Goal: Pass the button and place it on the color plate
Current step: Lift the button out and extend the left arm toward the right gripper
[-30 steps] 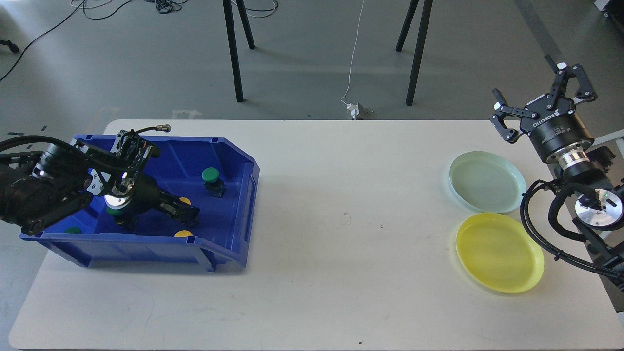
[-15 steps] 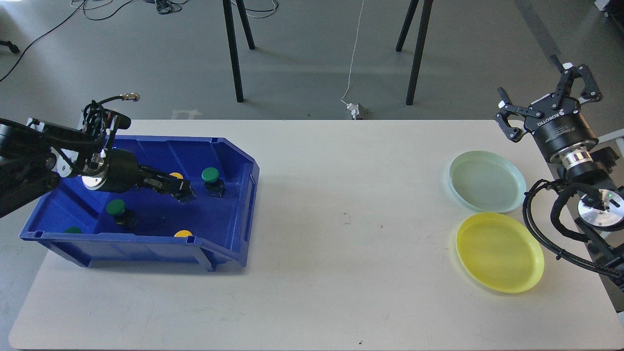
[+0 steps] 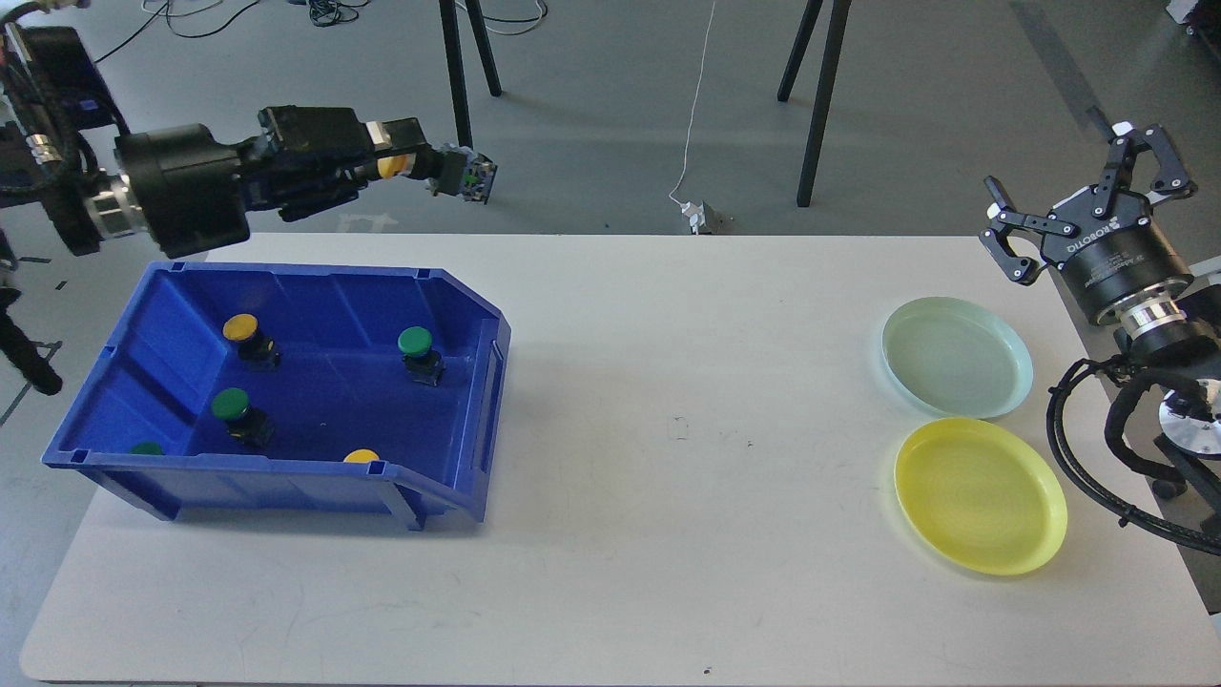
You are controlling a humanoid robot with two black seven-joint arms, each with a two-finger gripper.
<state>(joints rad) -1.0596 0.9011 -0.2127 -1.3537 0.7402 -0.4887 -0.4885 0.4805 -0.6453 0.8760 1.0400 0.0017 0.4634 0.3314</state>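
My left gripper (image 3: 420, 167) is shut on a yellow button (image 3: 389, 167), held high above the far rim of the blue bin (image 3: 448, 315), the button's dark body sticking out past the fingertips. In the bin lie a yellow button (image 3: 240, 329) at the back left, a green button (image 3: 415, 342) at the back right, a green button (image 3: 230, 405) in the middle, and a yellow one (image 3: 361, 456) and a green one (image 3: 147, 448) half hidden behind the front wall. The pale green plate (image 3: 956, 369) and yellow plate (image 3: 980, 495) lie at the right. My right gripper (image 3: 1087, 205) is open, beyond the green plate.
The white table (image 3: 668, 477) spans the view. Black stand legs (image 3: 458, 95) and a white cable with a socket (image 3: 699, 218) are on the floor behind the table. My right arm's cables (image 3: 1078, 458) hang beside the yellow plate.
My left gripper has risen out of the bin with a yellow button and swung up and right. The right gripper drifted slightly right.
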